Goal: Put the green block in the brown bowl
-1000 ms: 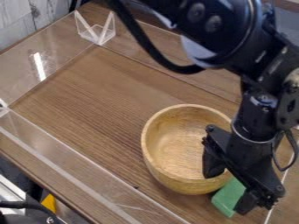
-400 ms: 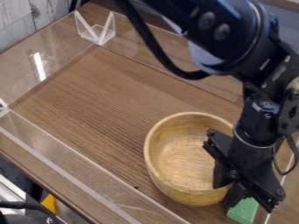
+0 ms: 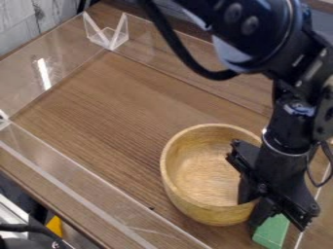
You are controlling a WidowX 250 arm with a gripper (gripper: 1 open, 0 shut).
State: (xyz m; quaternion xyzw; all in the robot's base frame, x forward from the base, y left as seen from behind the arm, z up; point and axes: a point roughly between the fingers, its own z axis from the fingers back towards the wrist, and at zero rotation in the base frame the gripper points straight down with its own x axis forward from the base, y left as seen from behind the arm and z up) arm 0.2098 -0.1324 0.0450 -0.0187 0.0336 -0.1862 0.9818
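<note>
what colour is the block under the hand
Mint green block, plain with no pattern, seen in the one camera view beside the brown bowl.

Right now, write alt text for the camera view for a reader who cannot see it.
A black robot gripper points down, shut on the rim of a bowl beside a green block at the near right edge of a wooden table. The round brown bowl, empty inside, sits just left of the block. A clear plastic wall edges the table.

The bowl [image 3: 215, 173] is pale grained wood, the block [image 3: 272, 232] matt green, the table [image 3: 117, 107] dark wood-grain, the gripper [image 3: 277, 216] glossy black plastic.
</note>
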